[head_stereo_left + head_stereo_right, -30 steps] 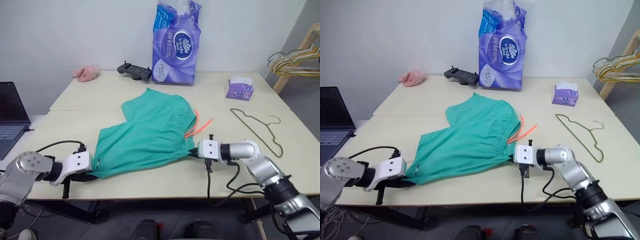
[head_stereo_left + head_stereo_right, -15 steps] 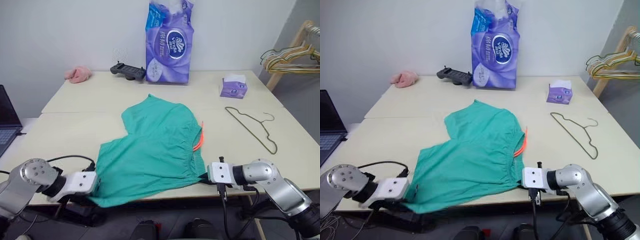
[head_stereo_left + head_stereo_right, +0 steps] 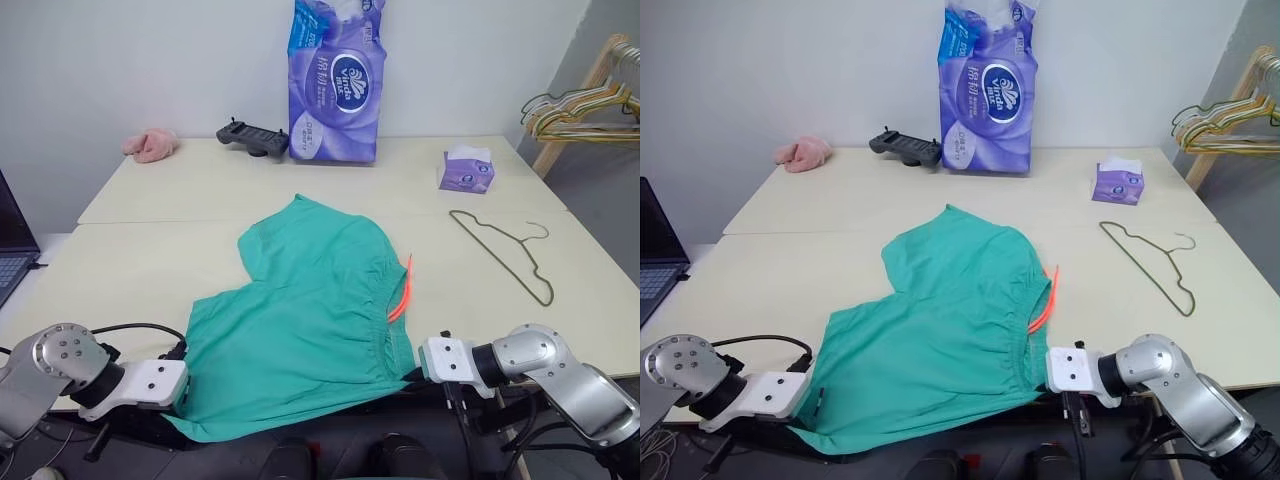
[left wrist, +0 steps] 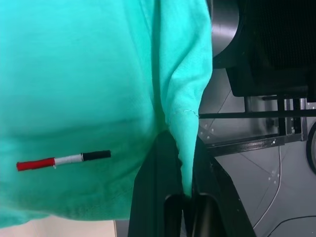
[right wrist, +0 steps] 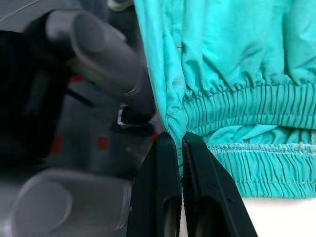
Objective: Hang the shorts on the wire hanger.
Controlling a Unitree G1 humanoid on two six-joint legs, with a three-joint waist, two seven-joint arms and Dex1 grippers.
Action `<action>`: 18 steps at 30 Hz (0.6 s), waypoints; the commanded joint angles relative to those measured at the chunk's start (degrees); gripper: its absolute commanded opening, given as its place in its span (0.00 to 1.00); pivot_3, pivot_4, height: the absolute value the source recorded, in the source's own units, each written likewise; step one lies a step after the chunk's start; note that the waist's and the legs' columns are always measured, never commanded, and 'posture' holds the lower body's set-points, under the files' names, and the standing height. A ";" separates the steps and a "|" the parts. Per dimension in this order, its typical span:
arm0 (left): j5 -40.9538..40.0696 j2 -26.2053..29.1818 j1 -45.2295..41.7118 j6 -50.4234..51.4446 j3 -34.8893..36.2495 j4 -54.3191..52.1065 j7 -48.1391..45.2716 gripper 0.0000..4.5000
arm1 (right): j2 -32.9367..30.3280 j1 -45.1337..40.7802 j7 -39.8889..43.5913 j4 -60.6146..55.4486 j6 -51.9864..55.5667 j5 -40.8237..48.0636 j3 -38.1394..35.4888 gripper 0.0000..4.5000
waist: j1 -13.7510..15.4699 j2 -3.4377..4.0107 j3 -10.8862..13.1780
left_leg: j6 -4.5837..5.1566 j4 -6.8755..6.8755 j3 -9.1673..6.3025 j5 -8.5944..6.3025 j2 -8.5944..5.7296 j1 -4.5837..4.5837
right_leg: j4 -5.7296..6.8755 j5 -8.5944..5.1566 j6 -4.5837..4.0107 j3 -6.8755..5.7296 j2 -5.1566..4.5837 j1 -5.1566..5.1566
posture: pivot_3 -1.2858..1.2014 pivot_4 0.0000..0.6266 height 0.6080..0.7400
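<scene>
Shorts: the teal shorts (image 3: 310, 310) are spread on the table (image 3: 150, 265), with the near edge drawn past the table's front edge.
Left gripper: the left gripper (image 4: 183, 197) is clamped on the hem corner of the shorts beside a small red, white and black mark (image 4: 63, 159).
Right gripper: the right gripper (image 5: 180, 148) is pinched on the near corner of the gathered waistband (image 5: 247, 101).
Wire hanger: the wire hanger (image 3: 505, 250) lies flat on the table, well apart from the shorts, on the robot's right.
Risk: a thin pinch of fabric is held at each corner, so a slip is judged likely if the cloth is tensioned or catches on the table edge; the orange drawstring (image 3: 402, 295) could snag on the wire.
Change: since a second ago the shorts have been dragged toward the robot, both grippers have been drawn back to the table's front edge, and the hanger has been left where it lay.
</scene>
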 commanded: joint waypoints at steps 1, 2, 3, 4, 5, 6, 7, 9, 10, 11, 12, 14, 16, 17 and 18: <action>0.87 -0.06 -2.61 -0.27 1.11 -0.06 1.21 0.00 | -1.08 -0.08 0.93 -2.47 1.83 1.64 -0.21 0.00 | 0.01 -0.05 0.14 | 0.00 0.00 -0.01 0.00 0.00 0.00 | 0.00 0.00 0.00 -0.01 0.00 0.00 | 0.58 0.11 1.00; 1.14 -0.35 -3.37 -0.36 0.80 0.22 1.38 0.00 | -1.24 -0.13 0.93 -2.71 2.47 1.83 -0.06 0.00 | 0.01 -0.04 0.21 | -0.01 0.00 -0.03 0.00 0.00 0.00 | 0.00 0.00 0.00 -0.02 0.00 0.00 | 0.58 0.11 1.00; 1.33 -0.60 -4.07 -0.31 0.51 0.51 1.52 0.00 | -1.43 -0.19 0.95 -2.95 3.15 2.04 0.11 0.00 | 0.01 -0.04 0.26 | -0.01 0.01 -0.03 0.00 0.00 0.00 | 0.00 0.00 0.00 -0.02 0.00 0.01 | 0.58 0.12 1.00; 1.50 -0.84 -4.75 -0.16 0.23 0.81 1.64 0.00 | -1.64 -0.22 1.04 -3.16 3.94 2.33 0.27 0.00 | 0.01 -0.05 0.29 | -0.01 0.01 -0.03 0.00 0.00 0.00 | -0.01 0.00 0.00 -0.02 0.00 0.01 | 0.58 0.12 1.00; 1.70 -1.08 -5.37 -0.10 -0.02 1.10 1.69 0.00 | -1.86 -0.23 1.17 -3.33 4.50 2.50 0.44 0.00 | -0.01 -0.07 0.33 | -0.01 0.01 -0.02 -0.01 0.00 0.00 | -0.01 0.00 0.00 -0.01 0.00 0.01 | 0.58 0.12 1.00; 1.89 -1.25 -5.89 -0.09 -0.25 1.35 1.60 0.00 | -1.97 -0.20 1.18 -3.47 4.78 2.59 0.57 0.00 | -0.04 -0.07 0.37 | -0.02 0.00 -0.02 -0.01 0.01 0.00 | -0.01 0.00 0.00 -0.01 0.00 0.00 | 0.58 0.12 1.00; 2.08 -1.41 -6.34 -0.29 -0.49 1.58 1.46 0.00 | -2.07 -0.01 1.24 -3.45 5.23 2.84 0.71 0.00 | -0.07 -0.07 0.40 | -0.04 -0.01 -0.01 -0.02 0.01 -0.01 | -0.02 0.00 0.01 -0.01 0.00 0.00 | 0.58 0.11 1.00; 2.27 -1.56 -6.82 -0.61 -0.80 1.92 1.16 0.00 | -2.15 0.25 1.27 -3.41 6.03 3.22 0.88 0.00 | -0.09 -0.12 0.46 | -0.11 -0.01 0.00 -0.06 0.03 -0.01 | -0.03 0.01 0.02 -0.01 0.02 -0.01 | 0.58 0.11 1.00; 2.28 -1.59 -6.93 -0.75 -0.93 2.04 0.99 0.00 | -2.02 0.44 1.24 -3.39 6.75 3.77 0.78 0.00 | -0.09 -0.12 0.46 | -0.15 -0.01 0.00 -0.08 0.04 -0.01 | -0.04 0.02 0.04 -0.01 0.03 -0.01 | 0.58 0.11 1.00; 2.28 -1.65 -6.97 -0.85 -1.05 2.14 0.80 0.00 | -1.91 0.66 1.20 -3.27 7.16 4.12 0.75 0.00 | -0.09 -0.13 0.47 | -0.17 -0.01 0.00 -0.10 0.04 -0.02 | -0.04 0.02 0.04 -0.01 0.03 -0.01 | 0.58 0.11 1.00; 2.27 -1.65 -6.95 -0.98 -1.15 2.21 0.60 0.00 | -1.90 0.84 1.23 -3.18 7.53 4.46 0.77 0.00 | -0.09 -0.14 0.48 | -0.18 -0.01 0.00 -0.11 0.04 -0.02 | -0.05 0.02 0.05 -0.01 0.03 -0.01 | 0.58 0.11 1.00; 2.14 -1.48 -6.73 -1.19 -1.39 2.15 0.04 0.00 | -2.30 1.16 1.46 -3.25 8.09 4.99 0.94 0.00 | -0.09 -0.15 0.51 | -0.20 -0.01 -0.01 -0.12 0.04 -0.04 | -0.06 0.01 0.05 -0.01 0.03 -0.01 | 0.57 0.11 1.00; 1.63 -0.79 -5.55 -1.27 -1.36 1.39 -0.90 0.00 | -2.44 1.80 1.26 -3.64 8.70 5.62 0.60 0.00 | -0.10 -0.15 0.53 | -0.21 -0.01 -0.01 -0.13 0.04 -0.05 | -0.08 0.01 0.05 -0.02 0.03 -0.01 | 0.57 0.11 1.00; 1.47 -0.47 -4.97 -1.35 -1.26 1.14 -1.35 0.00 | -2.62 2.12 1.31 -3.95 8.83 5.84 0.58 0.00 | -0.13 -0.15 0.56 | -0.22 -0.01 -0.01 -0.13 0.05 -0.04 | -0.09 0.00 0.04 -0.01 0.03 -0.01 | 0.57 0.12 1.00; 1.47 -0.20 -4.45 -1.61 -1.14 1.06 -1.72 0.00 | -2.82 2.49 1.34 -4.34 8.97 6.00 0.60 0.00 | -0.17 -0.15 0.60 | -0.22 -0.01 0.00 -0.14 0.05 -0.04 | -0.10 -0.01 0.03 -0.01 0.03 -0.01 | 0.57 0.12 1.00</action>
